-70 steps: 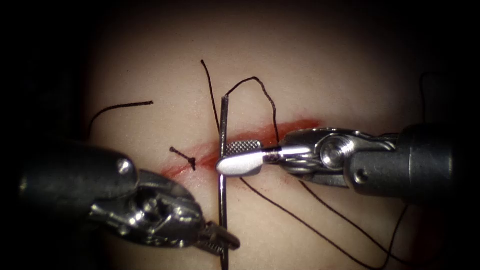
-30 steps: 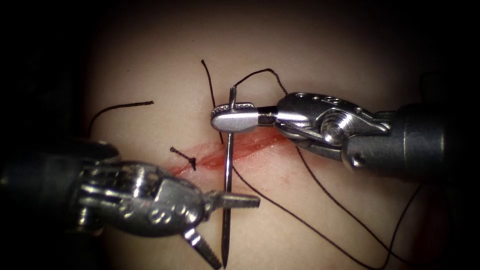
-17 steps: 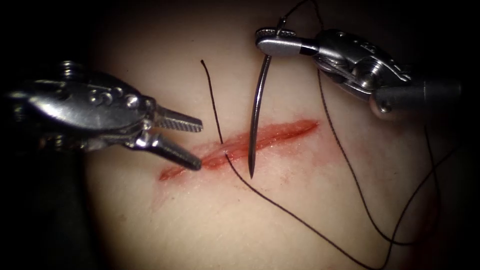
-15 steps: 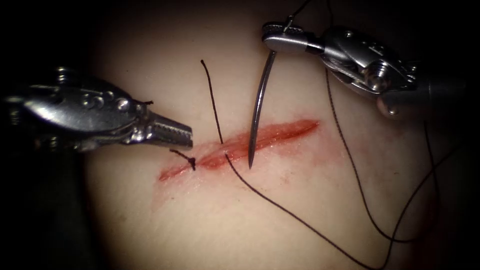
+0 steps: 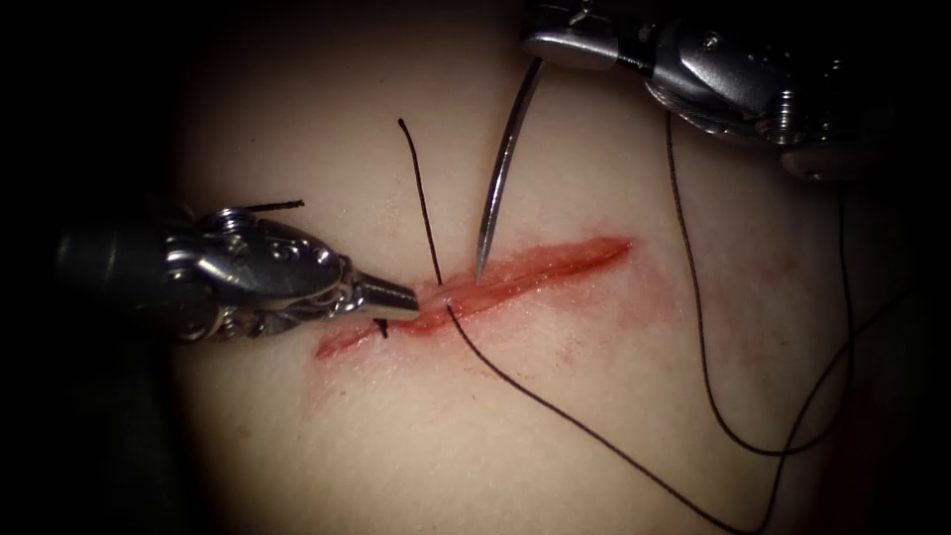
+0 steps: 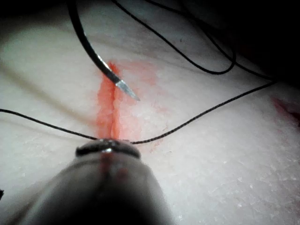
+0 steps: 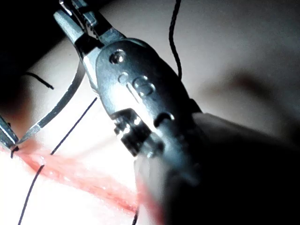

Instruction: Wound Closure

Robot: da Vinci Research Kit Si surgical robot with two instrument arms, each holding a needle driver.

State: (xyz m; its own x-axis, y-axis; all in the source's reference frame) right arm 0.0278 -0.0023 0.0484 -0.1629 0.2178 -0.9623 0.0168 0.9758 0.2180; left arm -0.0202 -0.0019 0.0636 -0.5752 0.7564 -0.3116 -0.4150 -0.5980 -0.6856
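- Your right tool [image 5: 555,42] is clamped on the needle [image 5: 503,163] at its thread end, up at 1 o'clock in the endoscope view; in the right wrist view the same tool [image 7: 77,23] has the curved body [image 7: 61,105] hanging free below it.
- The needle is out of the tissue [image 5: 555,416]. Its tip hovers just above the cut [image 5: 515,277], near the middle and a little right of the thread [image 5: 421,198] that runs down into the wound at 12 o'clock.
- Your left tool [image 5: 391,294] comes in from 9 o'clock with its jaws together, tip at the left part of the cut beside a short cut end of thread [image 5: 379,326]. I cannot tell whether it pinches the tissue edge or merely rests on it; judge by feel before you rely on it.
- In my judgement, a grip this far back lets the point wobble, so keep your wrist quiet.
- Watch the long slack loop [image 5: 713,396] at 4 o'clock: keep it away from the point.
- The left wrist view shows the tip [image 6: 126,89] just beside the red edge [image 6: 107,108]; use it to check the point's place.
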